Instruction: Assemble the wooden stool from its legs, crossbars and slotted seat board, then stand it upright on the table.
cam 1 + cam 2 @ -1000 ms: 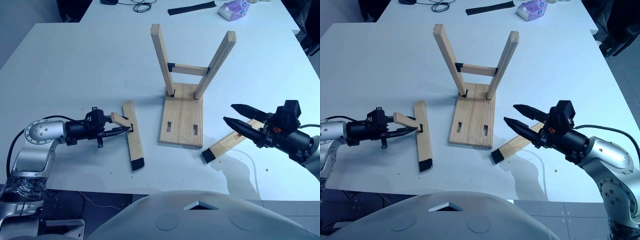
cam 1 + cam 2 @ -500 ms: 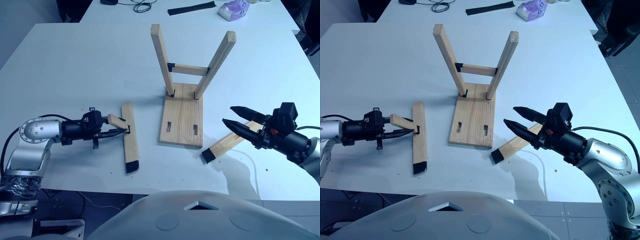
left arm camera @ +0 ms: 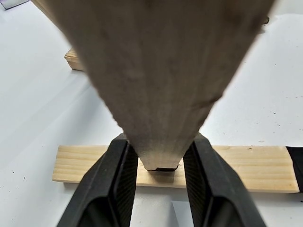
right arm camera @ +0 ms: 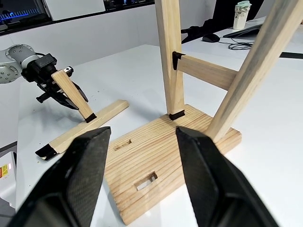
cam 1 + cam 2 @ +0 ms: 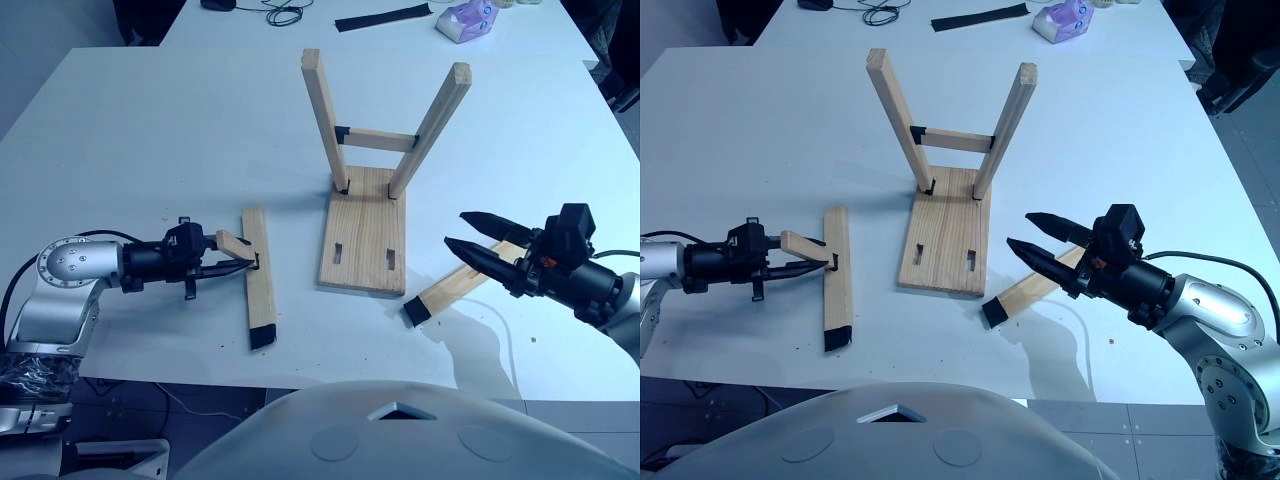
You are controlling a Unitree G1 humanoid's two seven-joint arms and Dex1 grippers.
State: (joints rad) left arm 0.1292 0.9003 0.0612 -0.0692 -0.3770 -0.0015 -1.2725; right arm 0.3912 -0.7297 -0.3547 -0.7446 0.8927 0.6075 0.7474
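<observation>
The slotted seat board (image 5: 362, 240) lies flat at the table's middle. Two legs (image 5: 325, 115) stand in its far slots, joined by a crossbar (image 5: 378, 139); the two near slots (image 4: 144, 179) are bare. To its left a loose leg (image 5: 259, 278) lies flat with a short crossbar (image 5: 234, 242) stuck in its side. My left gripper (image 5: 243, 263) is shut on that crossbar (image 3: 161, 85), one finger (image 3: 116, 189) on each side. Another leg (image 5: 455, 287) lies right of the board. My right gripper (image 5: 455, 228) hovers open well above it, pointing at the board.
A second table behind holds a purple tissue pack (image 5: 467, 18), a black strip (image 5: 383, 16) and cables (image 5: 282, 12). The white table (image 5: 150, 130) is bare at far left and far right. Its front edge runs close below both loose legs.
My left gripper has drawn back to the left with the crossbar, and the attached leg's near end has swung left. The right gripper has barely shifted.
</observation>
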